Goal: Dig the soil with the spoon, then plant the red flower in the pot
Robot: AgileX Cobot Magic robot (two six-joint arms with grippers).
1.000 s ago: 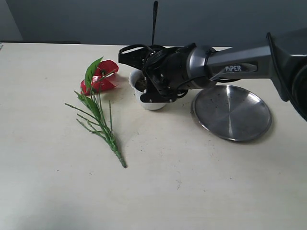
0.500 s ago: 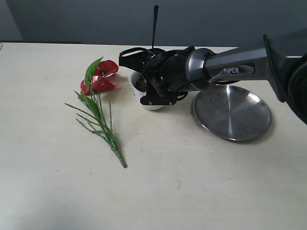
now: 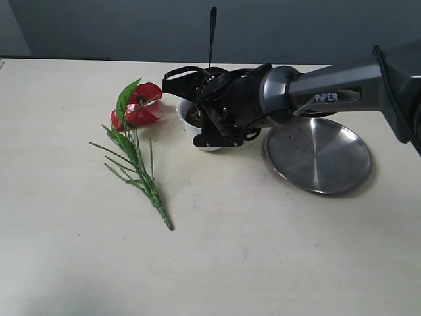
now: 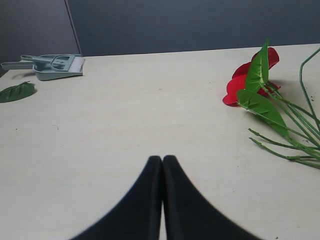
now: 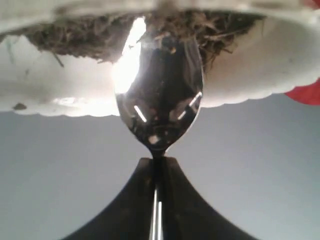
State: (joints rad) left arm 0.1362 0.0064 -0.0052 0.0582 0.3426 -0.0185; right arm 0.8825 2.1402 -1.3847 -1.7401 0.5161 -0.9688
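The white pot stands mid-table with dark soil in it. My right gripper hangs over its rim, shut on the spoon, whose handle sticks straight up. In the right wrist view the gripper pinches the spoon's neck. The shiny spoon head dips into the soil inside the scalloped pot. The red flower lies flat to the left of the pot, stems toward the front. My left gripper is shut and empty above bare table, with the flower off to one side.
A round steel plate with soil specks lies right of the pot, partly under my right arm. In the left wrist view a green dustpan with brush and a loose green leaf lie at the table's far edge.
My right gripper has sunk a little toward the pot, taking the spoon handle lower, and shifted slightly. Flower, plate and left gripper have not moved.
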